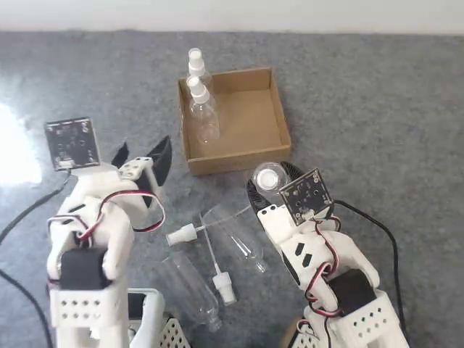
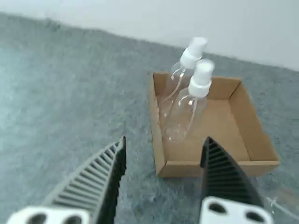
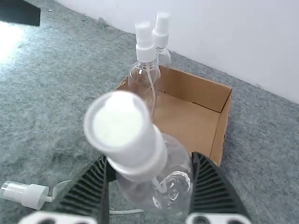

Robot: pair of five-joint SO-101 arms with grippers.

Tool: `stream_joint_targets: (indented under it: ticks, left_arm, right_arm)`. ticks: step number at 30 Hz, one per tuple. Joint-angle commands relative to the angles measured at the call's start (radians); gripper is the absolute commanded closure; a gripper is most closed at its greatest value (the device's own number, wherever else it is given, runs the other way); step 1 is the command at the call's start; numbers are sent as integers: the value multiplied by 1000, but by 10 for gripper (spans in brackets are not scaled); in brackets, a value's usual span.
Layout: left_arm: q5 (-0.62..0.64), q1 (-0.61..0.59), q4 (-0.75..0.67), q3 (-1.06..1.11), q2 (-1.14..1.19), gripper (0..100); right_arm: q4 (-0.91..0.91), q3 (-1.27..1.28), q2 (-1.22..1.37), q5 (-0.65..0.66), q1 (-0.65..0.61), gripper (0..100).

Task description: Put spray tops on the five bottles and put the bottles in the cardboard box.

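Status: packing part done.
Left gripper (image 1: 141, 154) spread wide, holding nothing, poised over bare table (image 1: 377, 94) left of cardboard box (image 1: 235, 164). Two loose spray tops (image 1: 181, 234) and two uncapped bottles (image 1: 190, 286) lying on table between arms, near box's front. Two capped bottles (image 1: 205, 116) upright along box's left wall. Right gripper (image 1: 270, 176) clamped on third capped bottle (image 3: 163, 182), just before box's near wall.

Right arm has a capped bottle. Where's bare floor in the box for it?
The cardboard box floor is bare across its middle and right side, up to the right wall. The left wall is crowded by two standing bottles. Between the arms, loose bottles and spray tops clutter the table.
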Motion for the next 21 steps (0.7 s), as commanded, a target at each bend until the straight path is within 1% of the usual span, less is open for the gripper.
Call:
stream_joint_targets:
  ticks: [1, 6, 10, 17, 21]
  left_arm:
    - [92, -63, -78, 96, -11, 754]
    - [98, -121, -109, 148, -11, 754]
    - [98, -129, -110, 166, -11, 754]
    - [95, -129, -267, 263, -11, 754]
    - [100, -140, -282, 272, -11, 754]
  right_arm:
    - [-28, -2, -19, 2, 10, 926]
    - [-24, -2, -19, 2, 10, 926]
    - [-24, -2, -19, 2, 8, 926]
    - [-15, -18, -19, 3, 8, 926]
    - [94, -104, -19, 3, 10, 926]
